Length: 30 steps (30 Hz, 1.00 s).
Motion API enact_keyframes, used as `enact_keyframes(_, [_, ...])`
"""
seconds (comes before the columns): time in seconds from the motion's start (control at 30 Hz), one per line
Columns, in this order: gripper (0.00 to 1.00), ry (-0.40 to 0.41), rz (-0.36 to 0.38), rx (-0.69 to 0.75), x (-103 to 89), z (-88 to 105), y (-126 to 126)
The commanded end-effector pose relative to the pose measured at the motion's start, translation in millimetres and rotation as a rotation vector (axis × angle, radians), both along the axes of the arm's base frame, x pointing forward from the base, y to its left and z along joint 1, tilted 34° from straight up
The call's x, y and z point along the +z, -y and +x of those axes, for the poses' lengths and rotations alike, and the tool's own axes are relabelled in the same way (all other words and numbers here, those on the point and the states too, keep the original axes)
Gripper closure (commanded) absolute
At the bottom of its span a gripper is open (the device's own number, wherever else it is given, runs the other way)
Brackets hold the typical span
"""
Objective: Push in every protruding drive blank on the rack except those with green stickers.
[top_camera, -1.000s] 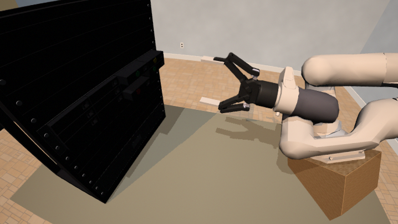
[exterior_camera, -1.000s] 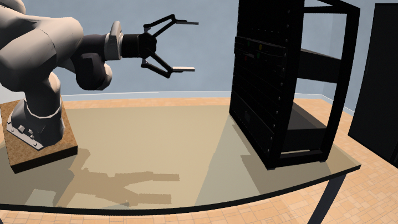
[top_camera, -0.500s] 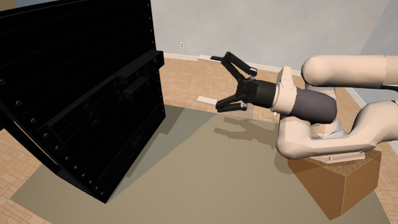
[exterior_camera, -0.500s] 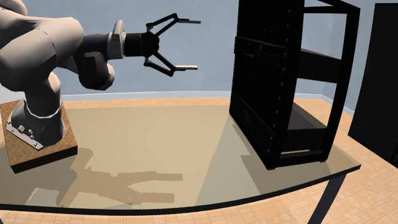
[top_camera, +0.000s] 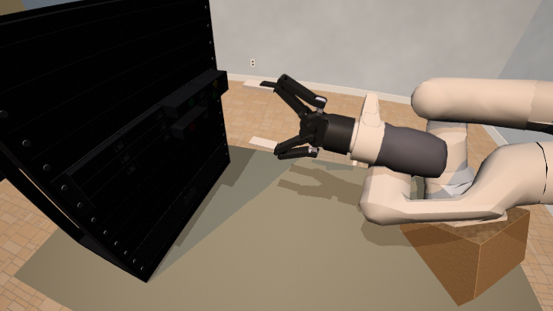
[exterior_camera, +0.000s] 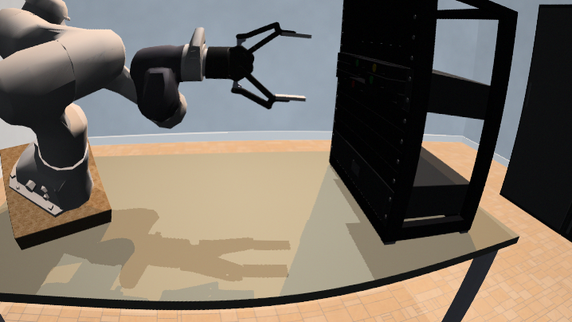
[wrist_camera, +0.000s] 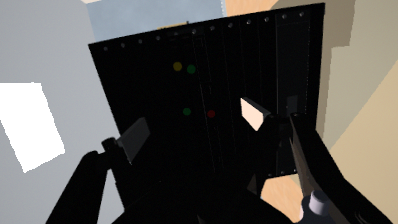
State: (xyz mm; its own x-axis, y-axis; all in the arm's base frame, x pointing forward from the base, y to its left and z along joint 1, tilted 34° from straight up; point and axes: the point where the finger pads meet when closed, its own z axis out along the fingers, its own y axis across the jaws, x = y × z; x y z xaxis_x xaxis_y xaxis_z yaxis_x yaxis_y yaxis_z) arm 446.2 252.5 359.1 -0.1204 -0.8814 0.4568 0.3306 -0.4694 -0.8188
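Observation:
The black rack [top_camera: 112, 131] stands on the table and also shows in the exterior view [exterior_camera: 400, 119] and in the wrist view [wrist_camera: 210, 95]. High on its front are four drive blanks in two rows. The upper row carries a green sticker [top_camera: 191, 101] and a yellow sticker [top_camera: 215, 83] and juts out of the front. Below them are a blank with a red sticker [top_camera: 192, 126], which also juts out, and one with a green sticker [top_camera: 214, 95]. My gripper [top_camera: 274, 118] [exterior_camera: 303, 66] is open and empty. It hangs level in the air, facing the rack front at sticker height, well short of it.
The arm's base stands on a wooden block [exterior_camera: 52, 208] at the other end of the table. The table's front edge [exterior_camera: 359, 288] curves close past the rack's foot. A tall dark cabinet [exterior_camera: 539, 119] stands on the floor beyond the rack.

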Motion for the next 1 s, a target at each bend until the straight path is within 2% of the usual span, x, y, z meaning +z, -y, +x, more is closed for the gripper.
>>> enact_keyframes(0.0, [0.0, -0.004, 0.012, 0.05, 2.9, 20.5, -21.5])
enact_keyframes(0.1, [0.0, -0.004, 0.012, 0.05, 4.6, 34.9, -31.3])
enact_keyframes(0.17, [0.0, -0.004, 0.012, 0.05, 4.6, 34.9, -31.3])
enact_keyframes(0.53, [0.0, -0.004, 0.012, 0.05, 8.9, 72.3, -56.6])
enact_keyframes(0.97, [0.0, -0.004, 0.012, 0.05, 9.8, 80.5, -62.1])
